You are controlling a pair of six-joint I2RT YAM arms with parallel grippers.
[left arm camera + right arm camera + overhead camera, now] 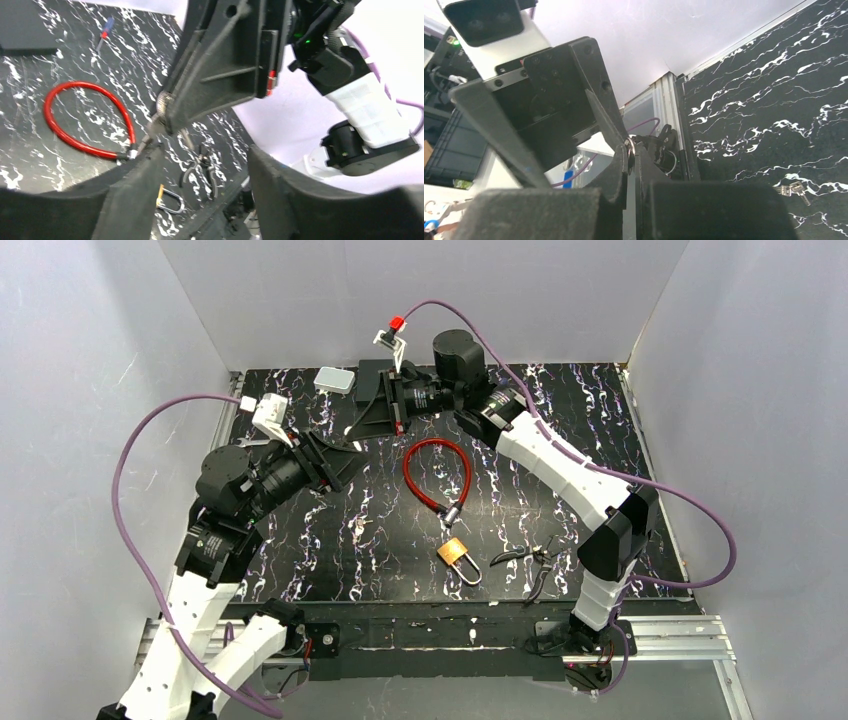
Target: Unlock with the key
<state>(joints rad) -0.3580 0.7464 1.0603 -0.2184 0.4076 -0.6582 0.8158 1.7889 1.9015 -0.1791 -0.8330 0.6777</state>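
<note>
My right gripper (353, 434) is shut on a small metal key with a ring (629, 146), held in the air over the back left of the table. The key also shows in the left wrist view (161, 105) at the tip of the right fingers. My left gripper (202, 152) is open and empty, just in front of and below the right gripper's tip, and it shows in the top view too (358, 454). The brass padlock (455, 553) lies on the table near the front centre, its shackle (169, 201) visible between my left fingers. Both grippers are well away from it.
A red cable lock (437, 475) lies looped mid-table, also seen in the left wrist view (85, 120). Pliers (535, 560) lie right of the padlock. A screwdriver (104, 32), a white block (335, 380) and a black box (372, 373) sit at the back. Spare keys (791, 189) lie on the table.
</note>
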